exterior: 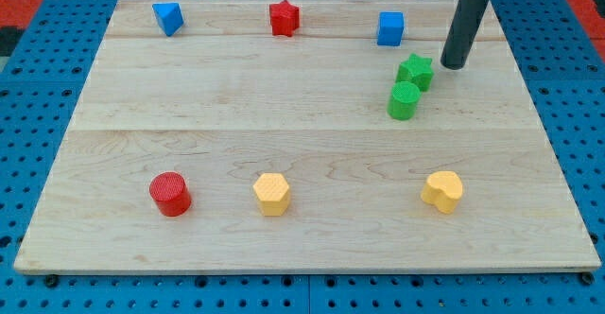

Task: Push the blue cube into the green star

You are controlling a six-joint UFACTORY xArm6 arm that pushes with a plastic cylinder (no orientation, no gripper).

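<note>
The blue cube sits near the view's top, right of centre. The green star lies below and slightly right of it, a small gap apart. A green cylinder touches the star's lower left side. My tip rests on the board just right of the green star and to the lower right of the blue cube, touching neither.
A blue wedge-like block and a red star lie along the top. A red cylinder, a yellow hexagon and a yellow heart-like block lie along the bottom. The wooden board ends at blue pegboard.
</note>
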